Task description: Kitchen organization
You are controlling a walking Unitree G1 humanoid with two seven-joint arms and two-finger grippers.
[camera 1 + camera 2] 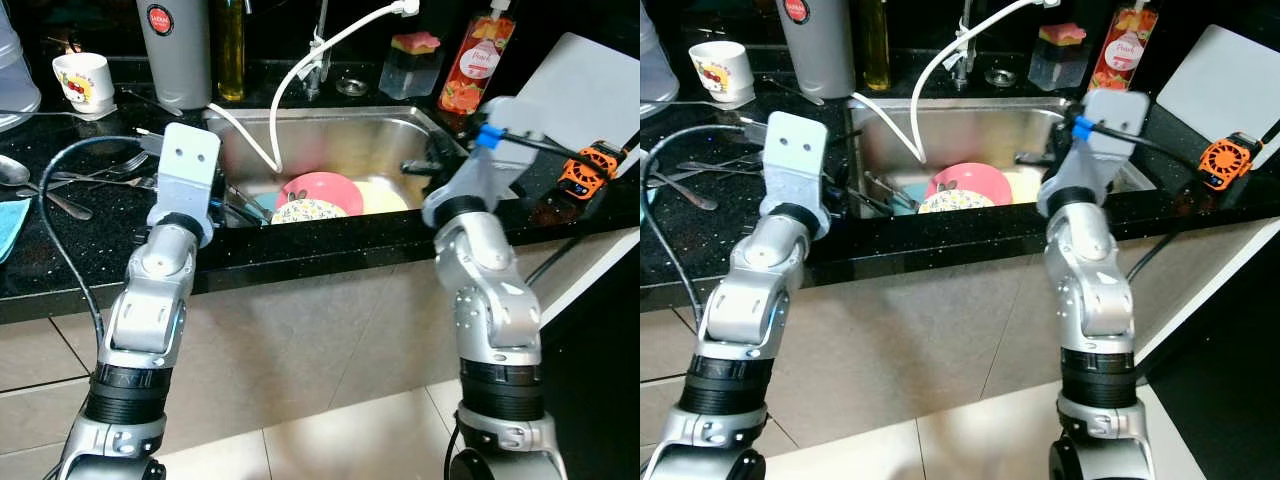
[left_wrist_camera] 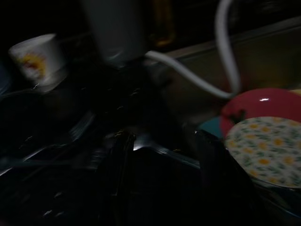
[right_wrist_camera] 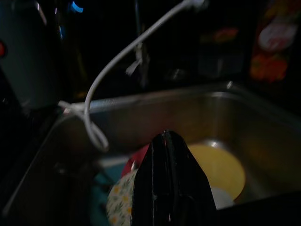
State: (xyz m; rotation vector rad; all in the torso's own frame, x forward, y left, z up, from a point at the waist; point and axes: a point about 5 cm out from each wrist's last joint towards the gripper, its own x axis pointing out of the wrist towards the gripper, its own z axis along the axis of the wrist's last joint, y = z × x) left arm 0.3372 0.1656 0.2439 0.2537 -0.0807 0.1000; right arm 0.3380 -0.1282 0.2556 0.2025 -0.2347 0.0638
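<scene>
A steel sink (image 1: 330, 135) holds a pink plate (image 1: 325, 187), a floral plate (image 1: 308, 211) in front of it and a yellow plate (image 1: 385, 197) to the right. My left gripper (image 1: 238, 206) hovers at the sink's left edge, open; in the left wrist view its fingers (image 2: 120, 179) straddle a shiny utensil handle (image 2: 155, 147) without touching it. My right gripper (image 1: 415, 166) reaches over the sink's right side, shut with nothing in it; its fingertips (image 3: 164, 141) point toward the plates.
Forks and spoons (image 1: 100, 175) and a printed cup (image 1: 82, 80) lie on the black counter at left. A grey flask (image 1: 175, 50), oil bottle (image 1: 231, 50), white hose (image 1: 300, 70) and red bottle (image 1: 477, 60) line the back. A white board (image 1: 590, 85) stands at right.
</scene>
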